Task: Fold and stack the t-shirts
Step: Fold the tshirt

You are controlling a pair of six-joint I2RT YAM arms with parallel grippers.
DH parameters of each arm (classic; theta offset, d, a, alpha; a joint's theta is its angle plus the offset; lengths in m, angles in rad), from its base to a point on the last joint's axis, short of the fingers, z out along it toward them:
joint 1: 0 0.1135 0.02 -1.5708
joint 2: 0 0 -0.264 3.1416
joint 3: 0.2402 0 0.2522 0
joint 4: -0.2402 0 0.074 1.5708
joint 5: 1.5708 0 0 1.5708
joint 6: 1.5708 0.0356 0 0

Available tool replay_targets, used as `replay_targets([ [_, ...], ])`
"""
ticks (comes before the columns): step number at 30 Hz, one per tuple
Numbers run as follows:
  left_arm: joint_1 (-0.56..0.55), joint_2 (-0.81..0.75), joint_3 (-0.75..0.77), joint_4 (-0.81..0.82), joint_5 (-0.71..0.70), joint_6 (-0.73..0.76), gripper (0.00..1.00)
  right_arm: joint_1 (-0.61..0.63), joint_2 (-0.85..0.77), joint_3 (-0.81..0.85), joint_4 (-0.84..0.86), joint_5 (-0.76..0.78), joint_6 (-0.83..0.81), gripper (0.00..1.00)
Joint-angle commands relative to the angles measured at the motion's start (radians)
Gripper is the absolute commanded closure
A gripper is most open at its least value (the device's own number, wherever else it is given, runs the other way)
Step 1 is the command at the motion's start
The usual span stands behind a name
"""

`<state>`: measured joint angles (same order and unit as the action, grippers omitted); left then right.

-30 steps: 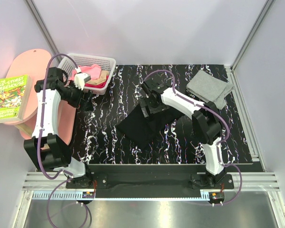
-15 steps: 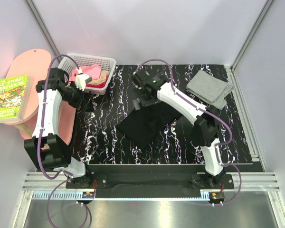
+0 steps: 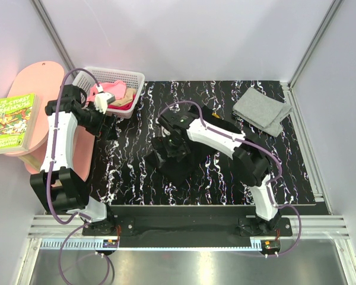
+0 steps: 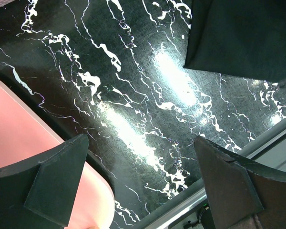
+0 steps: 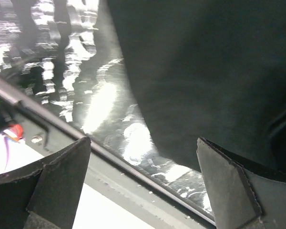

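Note:
A black t-shirt (image 3: 183, 165) lies in the middle of the black marbled table (image 3: 124, 166). My right gripper (image 3: 165, 151) hovers open over its left edge, nothing between its fingers; in the right wrist view that gripper (image 5: 143, 183) has the black t-shirt (image 5: 205, 71) filling the upper right. A folded light grey t-shirt (image 3: 262, 109) lies at the far right. Pink, tan and red t-shirts (image 3: 115, 95) sit in a white basket (image 3: 133, 77). My left gripper (image 3: 110, 129) stands open and empty near the basket; under that gripper (image 4: 143, 183) is bare table, with the black t-shirt (image 4: 243, 33) at the upper right.
A pink board (image 3: 29, 89) with a green book (image 3: 10, 122) on it sits left of the table; its edge (image 4: 19, 138) shows under my left gripper. The table's metal front rail (image 5: 133, 167) runs below the right gripper. Grey walls close the far and side edges.
My right arm has swung left and nearer across the black t-shirt, from its far side to its left edge, still open. The left arm has not moved.

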<state>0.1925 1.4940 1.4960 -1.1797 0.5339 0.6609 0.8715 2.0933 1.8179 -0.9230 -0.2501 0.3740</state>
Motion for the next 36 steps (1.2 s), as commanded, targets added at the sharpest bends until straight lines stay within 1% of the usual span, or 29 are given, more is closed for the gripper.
replay_targets([
  [1,-0.004,-0.029,0.013,0.02,-0.012,-0.001,0.01,-0.065,-0.042,-0.127,0.03,0.015,0.014,0.0],
  [6,-0.004,-0.024,0.02,0.02,-0.014,-0.003,0.01,-0.164,-0.127,-0.273,0.062,0.055,-0.001,0.0],
  [8,-0.007,-0.025,0.023,0.019,-0.012,-0.004,0.01,-0.189,-0.142,-0.304,0.073,0.069,-0.014,0.01],
  [11,-0.011,-0.029,0.02,0.018,-0.02,-0.004,0.01,-0.216,-0.156,-0.342,0.102,0.049,-0.018,0.0],
  [14,-0.016,-0.029,0.013,0.02,-0.023,-0.006,0.01,-0.216,-0.157,-0.335,0.127,-0.024,-0.017,0.0],
  [18,-0.016,-0.032,0.01,0.02,-0.029,-0.003,0.01,-0.213,-0.177,-0.247,0.128,-0.119,0.003,0.0],
  [20,-0.016,-0.035,0.009,0.02,-0.034,-0.003,0.01,-0.175,-0.214,-0.211,0.115,-0.089,-0.001,0.0],
  [21,-0.015,-0.035,0.007,0.02,-0.035,-0.001,0.01,-0.137,-0.222,-0.148,0.087,0.04,-0.042,0.0],
  [22,-0.015,-0.035,0.007,0.02,-0.035,0.0,0.01,-0.091,-0.21,-0.109,0.014,0.143,-0.073,0.0],
  [23,-0.016,-0.035,0.006,0.02,-0.035,-0.001,0.01,0.017,-0.19,-0.073,-0.026,0.343,-0.102,0.0],
  [24,-0.015,-0.034,0.004,0.02,-0.032,-0.004,0.01,0.062,-0.165,-0.012,-0.058,0.409,-0.142,0.0],
  [25,-0.015,-0.035,0.003,0.022,-0.029,-0.003,0.01,0.101,-0.11,0.009,-0.1,0.467,-0.155,0.0],
  [26,-0.016,-0.035,0.003,0.022,-0.029,-0.004,0.01,0.145,-0.084,0.021,-0.112,0.58,-0.17,0.0],
  [27,-0.018,-0.035,0.001,0.022,-0.028,-0.004,0.01,0.217,-0.053,0.035,-0.122,0.644,-0.202,0.0],
  [28,-0.016,-0.035,0.0,0.025,-0.028,-0.007,0.01,0.254,0.006,0.04,-0.138,0.713,-0.208,0.0],
  [30,-0.016,-0.035,-0.003,0.028,-0.028,-0.004,0.01,0.306,0.06,0.064,-0.157,0.809,-0.201,0.0],
  [31,-0.016,-0.032,-0.005,0.031,-0.031,-0.006,0.01,0.319,0.092,0.067,-0.154,0.825,-0.198,0.0],
  [36,-0.015,-0.005,0.017,0.04,-0.032,-0.017,0.01,0.365,0.154,0.075,-0.128,0.959,-0.19,0.0],
])
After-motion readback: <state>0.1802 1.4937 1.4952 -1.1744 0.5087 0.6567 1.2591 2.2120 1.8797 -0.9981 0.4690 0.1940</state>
